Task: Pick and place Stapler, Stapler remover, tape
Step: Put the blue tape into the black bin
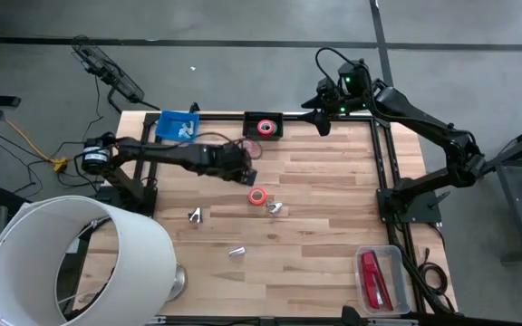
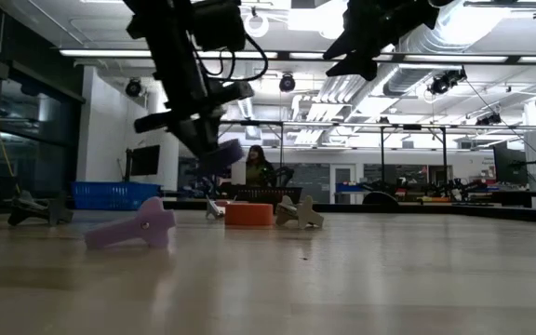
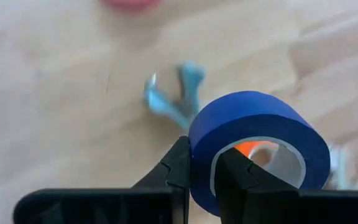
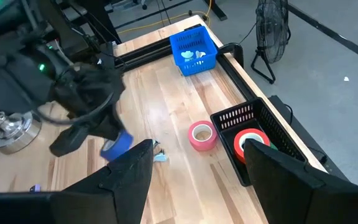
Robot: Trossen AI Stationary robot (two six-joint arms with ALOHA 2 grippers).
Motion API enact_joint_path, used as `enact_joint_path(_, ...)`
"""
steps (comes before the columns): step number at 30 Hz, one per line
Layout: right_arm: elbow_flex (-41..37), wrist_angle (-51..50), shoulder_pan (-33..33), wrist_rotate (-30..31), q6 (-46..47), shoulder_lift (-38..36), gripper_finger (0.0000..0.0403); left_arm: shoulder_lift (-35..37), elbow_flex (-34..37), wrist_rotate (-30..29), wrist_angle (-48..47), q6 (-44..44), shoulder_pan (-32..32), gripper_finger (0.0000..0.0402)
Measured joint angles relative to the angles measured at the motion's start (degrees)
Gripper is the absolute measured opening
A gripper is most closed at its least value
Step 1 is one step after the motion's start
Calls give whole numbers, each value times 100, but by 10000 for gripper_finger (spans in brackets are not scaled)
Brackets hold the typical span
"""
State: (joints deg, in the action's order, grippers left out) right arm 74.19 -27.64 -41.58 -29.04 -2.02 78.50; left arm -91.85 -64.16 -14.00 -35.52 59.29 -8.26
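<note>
In the left wrist view the left gripper (image 3: 202, 180) clamps the wall of a blue tape roll (image 3: 253, 134); the roll's lower rim is partly hidden by the gripper's fingers. Behind it, a silvery claw piece (image 3: 176, 99) is blurred, and a reddish shape (image 3: 129, 4) is cropped and too smeared to name. An orange patch seen through the roll's core cannot be identified. In the high view, the contents of the blue basket (image 1: 176, 126) at the worktop's far edge are too small to tell.
</note>
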Motion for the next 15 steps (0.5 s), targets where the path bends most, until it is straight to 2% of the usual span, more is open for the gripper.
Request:
enact_joint_path(9,0,0,0,48,5,0,243,0,-83,-73,894,-677,-849,35)
enact_joint_path(15,0,0,-4,240,6,0,243,0,-82,-486,1361,-1037,-1332,35)
